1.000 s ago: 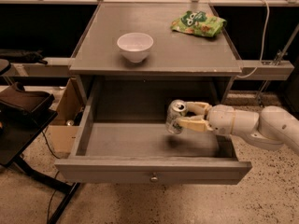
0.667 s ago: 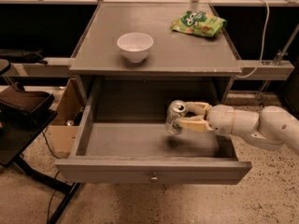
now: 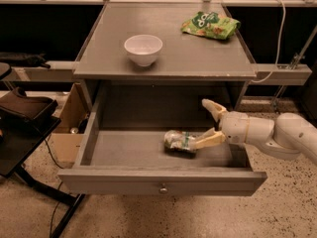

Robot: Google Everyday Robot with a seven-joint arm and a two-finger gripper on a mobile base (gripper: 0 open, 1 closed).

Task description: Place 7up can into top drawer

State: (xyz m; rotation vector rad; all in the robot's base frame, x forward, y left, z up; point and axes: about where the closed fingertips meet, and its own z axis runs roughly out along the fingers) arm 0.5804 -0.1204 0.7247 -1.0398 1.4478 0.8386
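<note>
I see the top drawer pulled fully out beneath the grey table, a wide shallow tray of flat grey boards with a plain front panel and a small round metal knob at its centre. Inside it, on the drawer floor right of the middle, the 7up can lies on its side, a short cylinder in green and silvery white print. It is the only thing I can make out in the drawer. My gripper reaches in from the right on a smooth, rounded white arm. Its jaws are spread wide, with one cream finger pointing up toward the table's underside and the other lying low, its tip at the can's right end. It seems to touch the can there, and nothing is pinched between the two. On the matte tabletop a round white bowl sits left of centre and looks bare inside, and a crinkled green snack bag lies well apart at the back right corner. A brown cardboard box stands on the speckled floor just left of the drawer.
</note>
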